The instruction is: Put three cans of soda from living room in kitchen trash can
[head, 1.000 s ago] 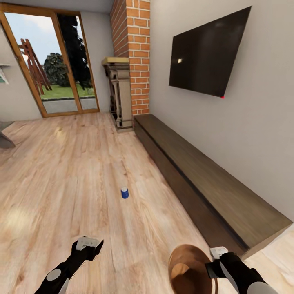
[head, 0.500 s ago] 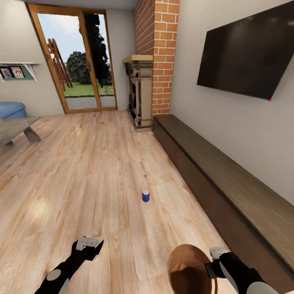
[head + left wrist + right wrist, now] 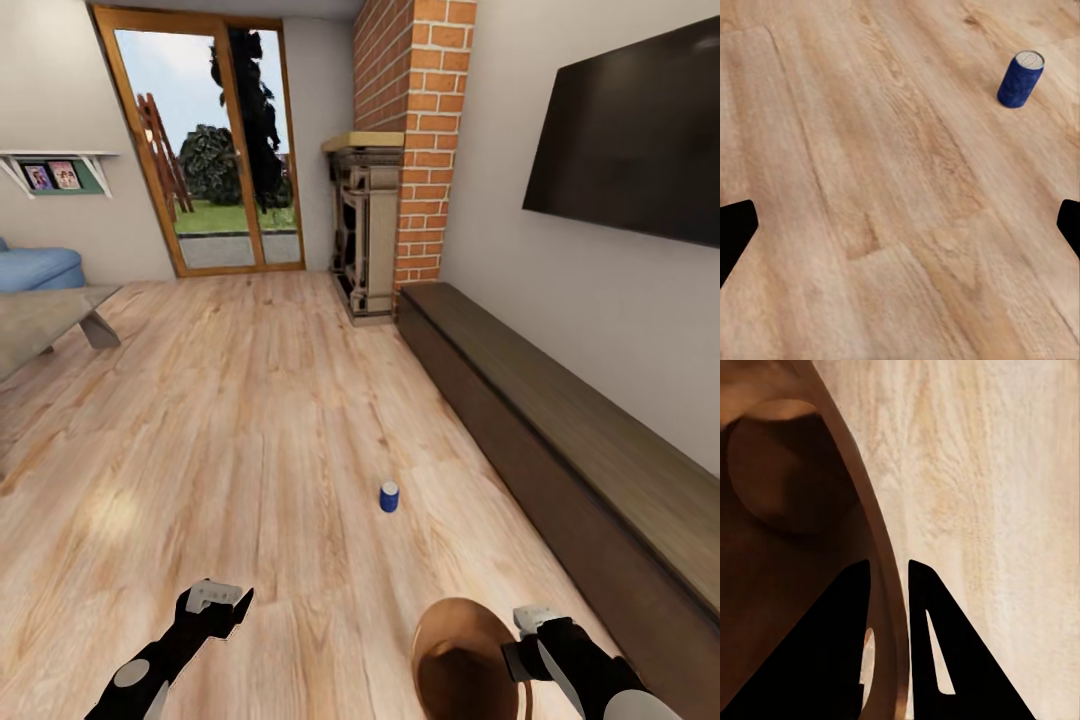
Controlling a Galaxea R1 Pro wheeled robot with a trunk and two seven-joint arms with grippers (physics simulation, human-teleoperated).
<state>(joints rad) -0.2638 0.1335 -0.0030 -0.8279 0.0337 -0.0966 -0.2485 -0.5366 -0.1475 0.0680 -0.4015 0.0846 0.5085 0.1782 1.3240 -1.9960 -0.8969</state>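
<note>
Progress looks early: the blue can of soda [image 3: 389, 497] stands upright on the living room floor [image 3: 230, 430] at lower centre of the head view, not yet picked up, and no can is visible inside the tash can [image 3: 462, 660]. The right tool [image 3: 532, 640], at lower right, is clamped on the tash can's rim, one finger inside and one outside. The left tool [image 3: 218, 599] hangs low at lower left, jaws spread wide and empty, angled toward the can

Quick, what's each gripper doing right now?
Left gripper: open, empty above the floor.
Right gripper: shut on the trash can, fingers pinching its rim.
</note>
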